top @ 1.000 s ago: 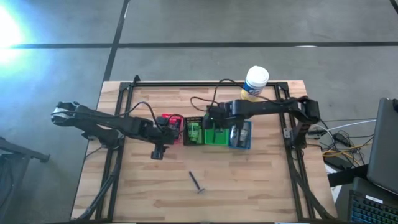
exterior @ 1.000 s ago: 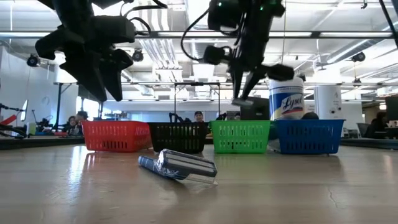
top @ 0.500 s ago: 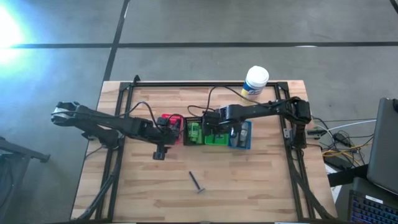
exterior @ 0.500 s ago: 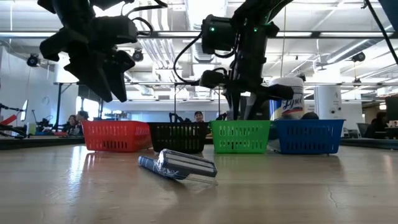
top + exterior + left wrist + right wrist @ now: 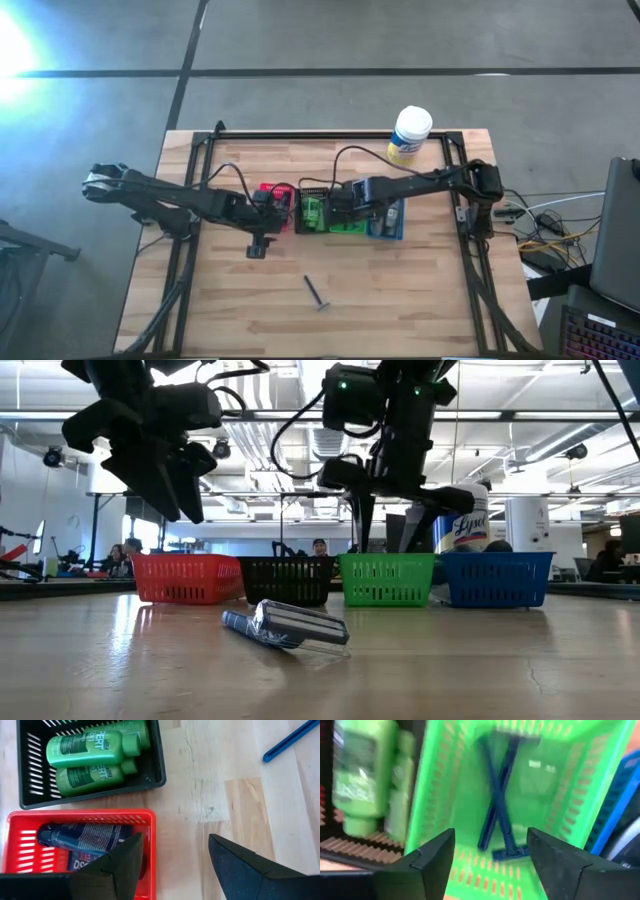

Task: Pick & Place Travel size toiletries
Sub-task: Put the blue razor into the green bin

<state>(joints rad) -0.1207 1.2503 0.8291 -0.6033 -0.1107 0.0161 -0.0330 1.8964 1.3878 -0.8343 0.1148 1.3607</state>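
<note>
My right gripper (image 5: 343, 207) hangs open just above the green tray (image 5: 352, 224), with its fingers (image 5: 434, 856) touching nothing. Two blue T-shaped razors (image 5: 499, 815) lie crossed on that tray's floor. Green bottles (image 5: 89, 764) lie in the black tray (image 5: 157, 772), and a dark blue tube (image 5: 82, 837) lies in the red tray (image 5: 75, 815). One more razor (image 5: 317, 292) lies flat on the table nearer the front edge, also seen in the low view (image 5: 285, 628). My left gripper (image 5: 257, 245) waits open above the table, just near of the red tray.
The red, black, green and blue trays (image 5: 495, 578) stand in a row across the table's middle. A big white canister (image 5: 410, 133) stands at the far edge behind them. Bare wood lies around the loose razor. People sit in the room beyond the table.
My right gripper has come down over the green tray and opened, letting go of a dark razor that it held slanting below its fingers; the razor now lies in the tray. My left gripper has stayed put.
</note>
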